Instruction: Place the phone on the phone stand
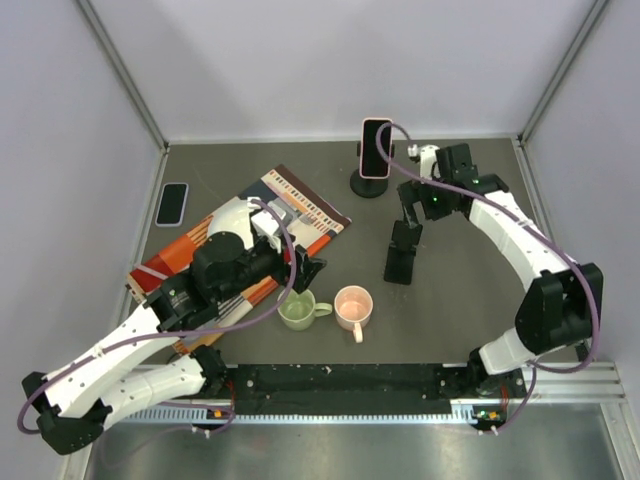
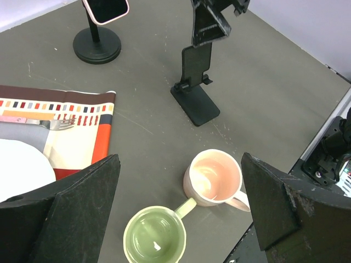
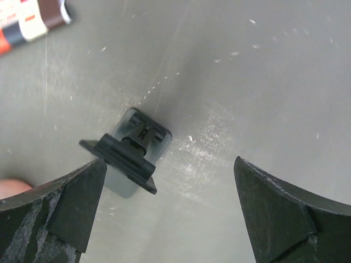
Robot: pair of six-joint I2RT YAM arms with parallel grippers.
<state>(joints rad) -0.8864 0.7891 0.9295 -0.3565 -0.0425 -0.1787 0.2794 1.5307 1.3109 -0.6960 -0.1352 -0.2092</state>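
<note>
A phone (image 1: 172, 203) in a pale case lies flat at the far left of the table, away from both grippers. A black folding phone stand (image 1: 402, 256) stands empty right of centre; it also shows in the left wrist view (image 2: 195, 82) and from above in the right wrist view (image 3: 125, 154). My right gripper (image 1: 408, 212) hovers just above that stand, open and empty (image 3: 164, 219). My left gripper (image 1: 305, 272) is open and empty (image 2: 178, 213) above the mugs. A second phone in a pink case (image 1: 375, 147) sits on a round-base stand (image 1: 369, 184) at the back.
A green mug (image 1: 297, 310) and a pink mug (image 1: 353, 306) stand near the front centre, also under my left gripper (image 2: 155, 236) (image 2: 214, 178). A striped placemat (image 1: 300, 208) with a white plate (image 2: 22, 170) and fork (image 2: 57, 125) lies left of centre.
</note>
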